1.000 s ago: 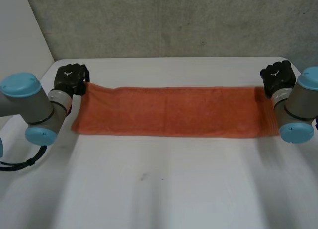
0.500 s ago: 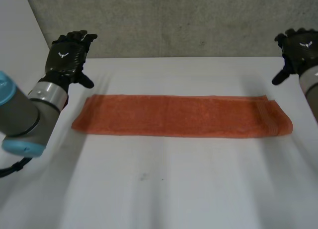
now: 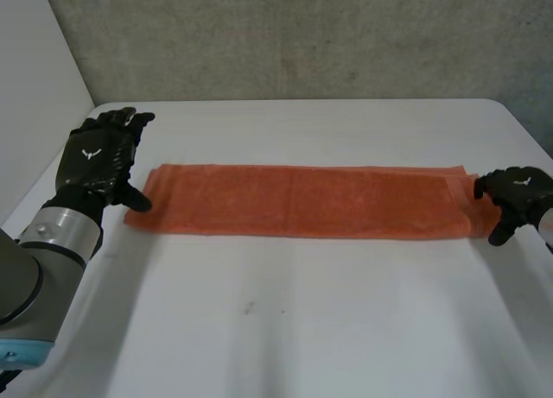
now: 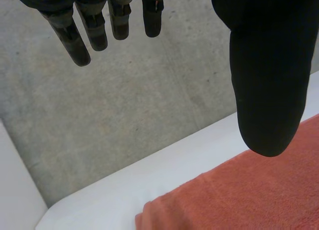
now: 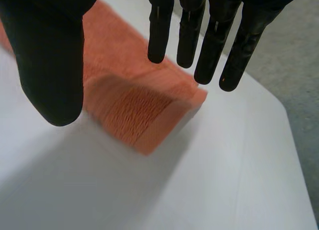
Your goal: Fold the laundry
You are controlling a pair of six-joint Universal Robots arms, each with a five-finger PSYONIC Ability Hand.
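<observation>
Orange towel [image 3: 302,199]: long folded strip, flat on white worktop [image 3: 285,320]. Left hand [image 3: 95,161] just beside towel's left end, fingers straight and spread, thumb near end's corner, grasping nothing. Right hand [image 3: 517,195] at towel's right end, fingers partly curled, thumb apart, grasping nothing.

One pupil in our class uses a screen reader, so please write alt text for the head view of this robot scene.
An orange towel, folded into a long strip, lies flat across a white table. The robot's black left hand and right hand are open at its two short ends, gripping nothing.
</observation>
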